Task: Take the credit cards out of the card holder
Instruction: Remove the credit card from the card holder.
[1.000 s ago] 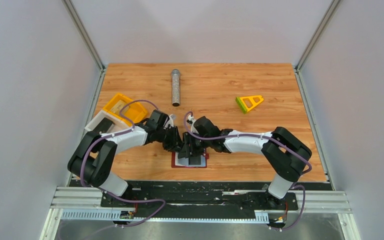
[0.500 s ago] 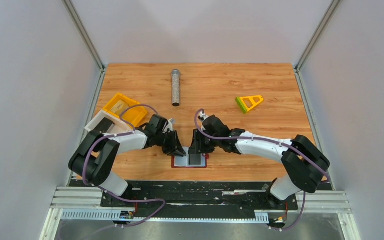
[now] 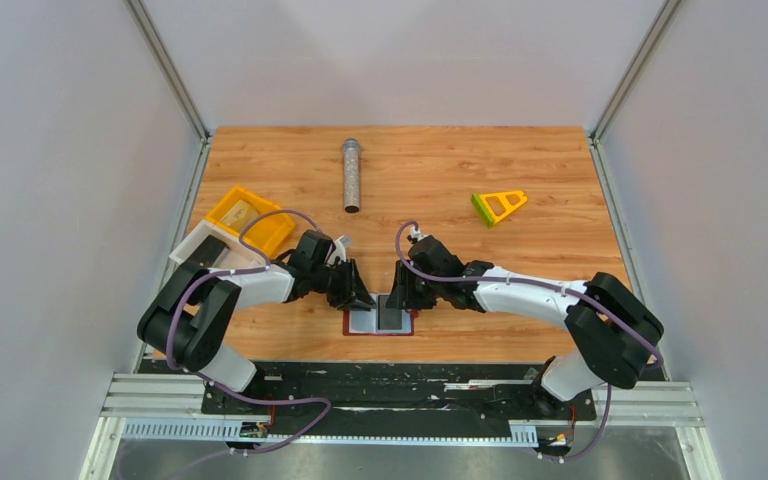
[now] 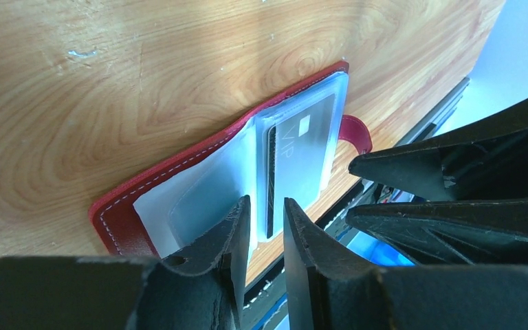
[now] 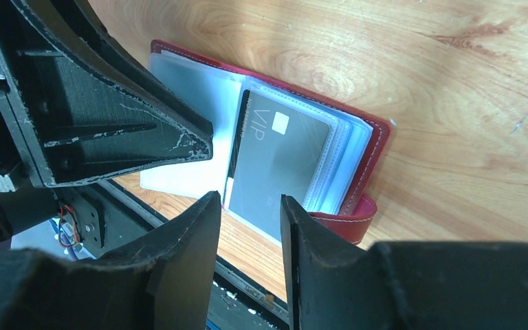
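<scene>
card holder (image 3: 380, 322) laid open at near edge of table (image 3: 460, 170) | grey card (image 5: 282, 165) seated in clear pocket | left gripper (image 4: 267, 201), right gripper (image 5: 249, 198): jaws parted, nothing held

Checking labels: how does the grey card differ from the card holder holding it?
The grey card is grey with VIP lettering; the card holder is dark red with pale stitching. The grey card is smaller, tucked in a clear pocket; the card holder lies open on the table. Both are flat.

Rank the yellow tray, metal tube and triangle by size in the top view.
Largest: yellow tray.
Then tube and triangle: the tube is longer, the triangle wider, so they are too alike to rank.
</scene>
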Robot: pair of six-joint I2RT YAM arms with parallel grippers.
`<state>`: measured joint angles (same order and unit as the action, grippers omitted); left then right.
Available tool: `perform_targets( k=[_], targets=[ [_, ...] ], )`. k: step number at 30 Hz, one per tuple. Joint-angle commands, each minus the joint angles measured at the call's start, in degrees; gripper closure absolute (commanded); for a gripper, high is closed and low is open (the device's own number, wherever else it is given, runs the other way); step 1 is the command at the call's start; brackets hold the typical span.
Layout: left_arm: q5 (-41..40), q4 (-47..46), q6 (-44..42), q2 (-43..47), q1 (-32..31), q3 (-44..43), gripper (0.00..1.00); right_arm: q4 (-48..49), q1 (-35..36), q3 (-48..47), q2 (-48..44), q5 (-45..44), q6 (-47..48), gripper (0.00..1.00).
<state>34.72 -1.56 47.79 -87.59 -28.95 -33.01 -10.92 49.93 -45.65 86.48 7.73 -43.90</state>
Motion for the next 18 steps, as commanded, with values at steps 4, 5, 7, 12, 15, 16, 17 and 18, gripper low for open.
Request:
perform_targets(
  k=[4, 5, 7, 12, 15, 16, 17, 18],
  targets=[
    [1.4, -2.7, 0.4, 0.5, -0.1, 0.4, 0.67, -0.1, -0.5, -0.8, 1.0, -2.1, -2.2, 0.62],
    [1.5, -2.8, 0.5, 0.5, -0.1, 0.3, 0.67, -0.1, -0.5, -0.8, 1.1, -2.0, -2.3, 0.62],
    [1.5, -3.0, 0.5, 0.4, -0.1, 0.4, 0.67, -0.1, -0.6, -0.8, 1.5, -1.7, -2.4, 0.62],
    [1.8, -3.7, 0.6, -0.3, -0.1, 0.4, 0.67, -0.1, -0.6, -0.8, 2.7, -1.2, -2.8, 0.62],
    [2.0, -4.4, 0.9, -0.6, -0.1, 0.7, 0.67, -0.1, -0.5, -0.8, 3.2, -1.2, -2.8, 0.63],
    [2.0, -4.5, 0.9, -0.8, -0.1, 0.8, 0.67, -0.1, -0.6, -0.7, 3.4, -1.3, -2.8, 0.63],
    [2.1, -4.8, 1.0, -0.9, -0.1, 1.0, 0.67, -0.1, -0.6, -0.8, 3.6, -1.3, -2.9, 0.63],
    [2.1, -5.0, 1.0, -1.1, -0.1, 1.0, 0.67, 0.0, -0.6, -0.7, 3.8, -1.2, -3.0, 0.63]
  ],
)
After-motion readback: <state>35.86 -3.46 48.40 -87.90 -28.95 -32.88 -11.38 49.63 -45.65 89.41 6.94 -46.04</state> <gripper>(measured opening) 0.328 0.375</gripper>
